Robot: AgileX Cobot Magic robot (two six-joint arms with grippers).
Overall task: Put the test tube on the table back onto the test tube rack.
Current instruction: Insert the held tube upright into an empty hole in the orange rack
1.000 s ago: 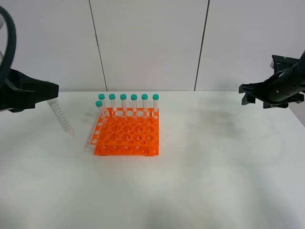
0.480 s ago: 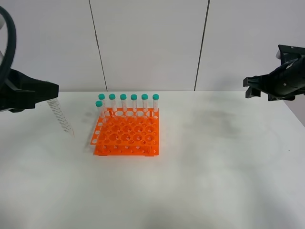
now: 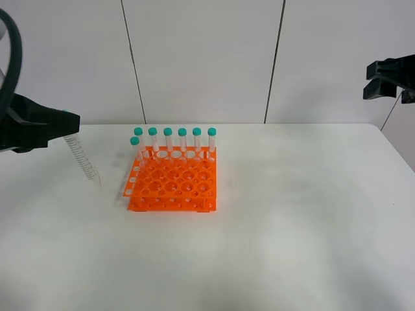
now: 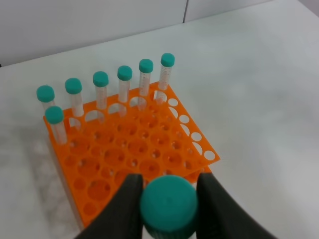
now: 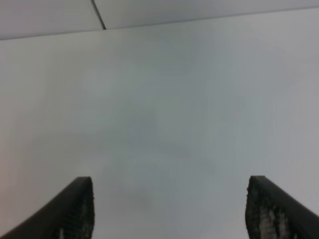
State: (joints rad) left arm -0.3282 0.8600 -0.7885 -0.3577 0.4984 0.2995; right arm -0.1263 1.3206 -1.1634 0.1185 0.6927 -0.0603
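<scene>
Pinched by its teal cap in the left gripper (image 4: 168,199), the test tube (image 3: 82,159) hangs tilted over the table (image 3: 292,214) just left of the orange test tube rack (image 3: 172,184), not yet slotted in, while the right gripper (image 3: 388,76) rises far right, jaws spread and empty.

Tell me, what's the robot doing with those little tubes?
The robot's left hand is pinching one test tube by its green cap. It holds the tube tilted, tip down, just left of the orange rack; the tube is not in a hole yet. Seven other tubes stand in the rack, mostly along the back row. The right hand is open and holds nothing, up high at the right side of the white table.
</scene>
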